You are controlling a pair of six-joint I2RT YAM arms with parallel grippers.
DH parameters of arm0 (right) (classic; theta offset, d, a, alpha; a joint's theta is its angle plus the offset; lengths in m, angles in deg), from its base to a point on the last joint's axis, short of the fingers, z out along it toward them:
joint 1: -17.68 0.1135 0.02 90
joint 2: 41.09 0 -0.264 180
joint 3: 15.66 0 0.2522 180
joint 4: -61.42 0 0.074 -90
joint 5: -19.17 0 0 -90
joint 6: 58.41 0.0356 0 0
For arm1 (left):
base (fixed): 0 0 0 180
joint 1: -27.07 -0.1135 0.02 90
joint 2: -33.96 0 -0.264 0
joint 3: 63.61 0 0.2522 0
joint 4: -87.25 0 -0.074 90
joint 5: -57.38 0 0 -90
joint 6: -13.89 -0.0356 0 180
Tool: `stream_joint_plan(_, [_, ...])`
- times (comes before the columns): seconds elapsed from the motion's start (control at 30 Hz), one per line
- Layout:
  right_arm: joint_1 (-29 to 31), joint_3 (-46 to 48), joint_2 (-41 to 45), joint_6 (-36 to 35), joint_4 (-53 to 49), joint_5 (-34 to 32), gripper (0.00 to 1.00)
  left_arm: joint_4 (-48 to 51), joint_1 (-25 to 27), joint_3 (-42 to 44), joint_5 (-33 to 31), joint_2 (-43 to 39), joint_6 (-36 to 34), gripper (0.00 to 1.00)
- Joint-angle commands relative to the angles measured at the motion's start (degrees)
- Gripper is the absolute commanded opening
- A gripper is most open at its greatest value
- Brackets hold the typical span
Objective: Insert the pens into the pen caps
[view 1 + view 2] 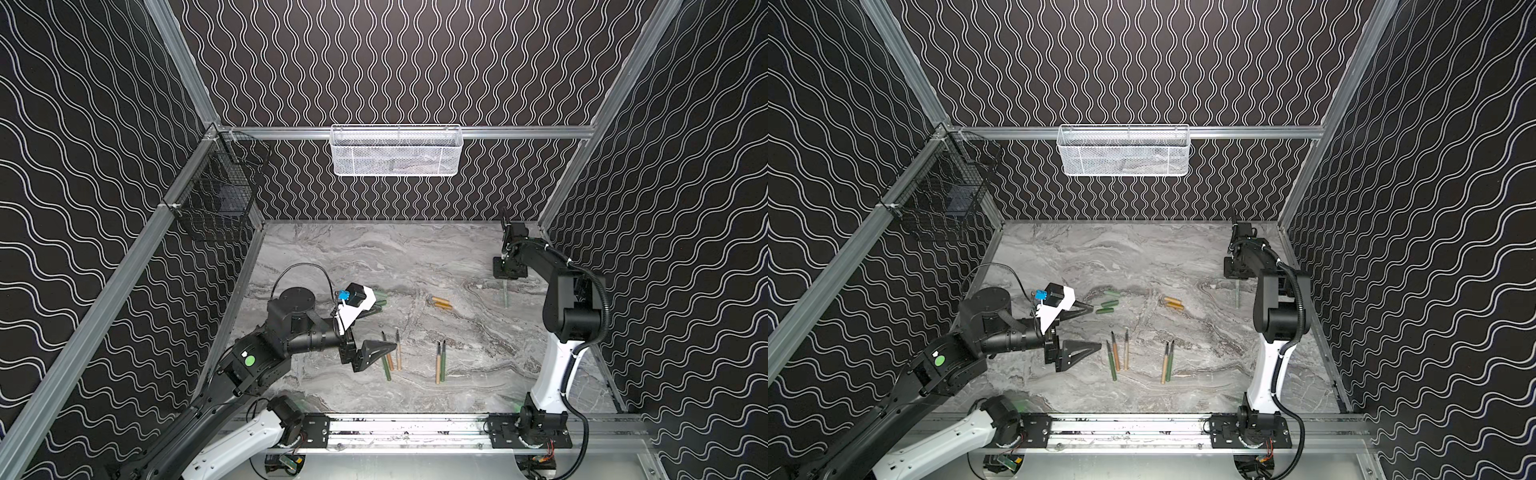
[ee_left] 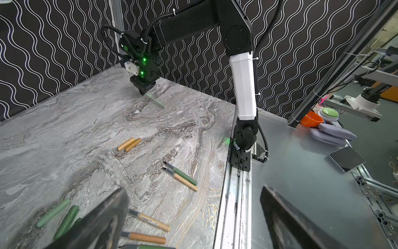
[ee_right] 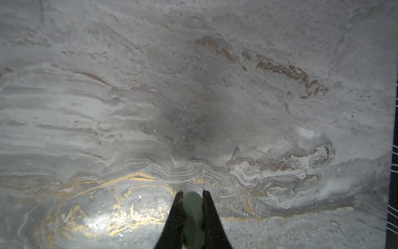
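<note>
Far right of the marble table (image 1: 415,257), near the back wall: right gripper (image 1: 506,277) clenched on a pale green pen (image 1: 505,296); pen tilted, lower end down toward the marble, contact there impossible to tell; in the right wrist view, rounded green end pinched between two dark fingers (image 3: 175,217); left gripper (image 1: 1096,326) released, jaws spread wide, nothing between them, over the table left of centre; one fingertip near three green pen caps (image 1: 1111,302), the other near a cluster of three pens (image 1: 1116,356), dark green, orange and tan; further right, two more pens (image 1: 1165,362), tan and dark green, side by side, dark tips bare; near mid-table, two orange pen caps (image 1: 1172,300) touching along their sides, apart from the green ones; white mesh basket (image 1: 395,151) on the back rail, black wire basket (image 1: 216,195) on the left rail
</note>
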Motion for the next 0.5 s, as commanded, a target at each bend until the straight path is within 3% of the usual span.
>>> stream_joint_plan(0.0, [-0.11, -1.80, -1.46, -1.11, -1.44, -0.88, 0.10, -1.23, -0.03, 0.23, -0.37, -0.23, -1.23, 0.99])
stream_joint_plan(0.47, [-0.46, -2.86, -5.64, -1.24, -1.28, 2.13, 0.30, -1.57, -0.12, -0.62, 1.15, 1.24, -1.53, 0.99])
